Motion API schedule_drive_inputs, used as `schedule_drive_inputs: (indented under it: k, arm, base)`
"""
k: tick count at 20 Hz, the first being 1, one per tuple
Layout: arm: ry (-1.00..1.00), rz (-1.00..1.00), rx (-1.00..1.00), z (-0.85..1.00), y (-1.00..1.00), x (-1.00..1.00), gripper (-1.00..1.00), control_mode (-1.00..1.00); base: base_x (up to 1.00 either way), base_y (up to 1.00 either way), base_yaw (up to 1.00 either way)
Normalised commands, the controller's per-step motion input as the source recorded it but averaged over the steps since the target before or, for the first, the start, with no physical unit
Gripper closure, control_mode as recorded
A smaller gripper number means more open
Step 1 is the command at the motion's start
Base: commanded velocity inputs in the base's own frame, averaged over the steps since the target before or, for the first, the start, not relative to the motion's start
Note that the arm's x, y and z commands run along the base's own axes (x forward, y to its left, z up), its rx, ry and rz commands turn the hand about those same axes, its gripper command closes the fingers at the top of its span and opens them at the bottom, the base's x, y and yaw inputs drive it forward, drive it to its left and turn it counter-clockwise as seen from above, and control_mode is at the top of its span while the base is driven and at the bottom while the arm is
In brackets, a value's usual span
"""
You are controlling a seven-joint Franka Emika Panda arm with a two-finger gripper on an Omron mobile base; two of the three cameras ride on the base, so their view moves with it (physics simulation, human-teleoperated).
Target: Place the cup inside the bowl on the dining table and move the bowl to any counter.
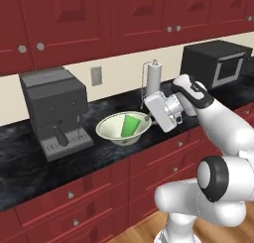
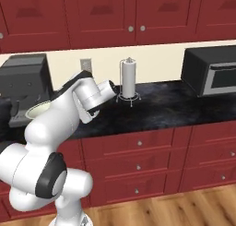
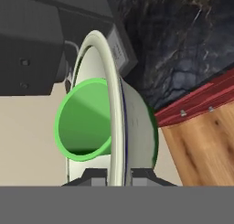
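The claw is pinched tight on the rim of the bowl, green cup lying tilted inside it. Bowl sits over the counter near its front edge, beside the coffee machine (no readable lettering anywhere).

The white arm rises from the base, bends at a dark elbow joint and reaches forward over the front edge of the counter. The wrist is turned sideways, so the hand lies nearly level. The gripper is almost closed, one finger on each side of the rim of the bowl.
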Motion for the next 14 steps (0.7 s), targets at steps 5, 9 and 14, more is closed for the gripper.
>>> schedule_drive_inputs:
  k: [5, 9, 14]
  arm:
    - [0.0, 0.0, 0.0, 0.0, 0.0, 0.0, 1.0, 1.0]
    - [0.0, 0.0, 0.0, 0.0, 0.0, 0.0, 1.0, 1.0]
    - [0.0, 0.0, 0.0, 0.0, 0.0, 0.0, 1.0, 1.0]
  base:
    - [0.31, -0.43, 0.07]
    - [0.09, -0.57, 0.11]
    - [0.11, -0.42, 0.12]
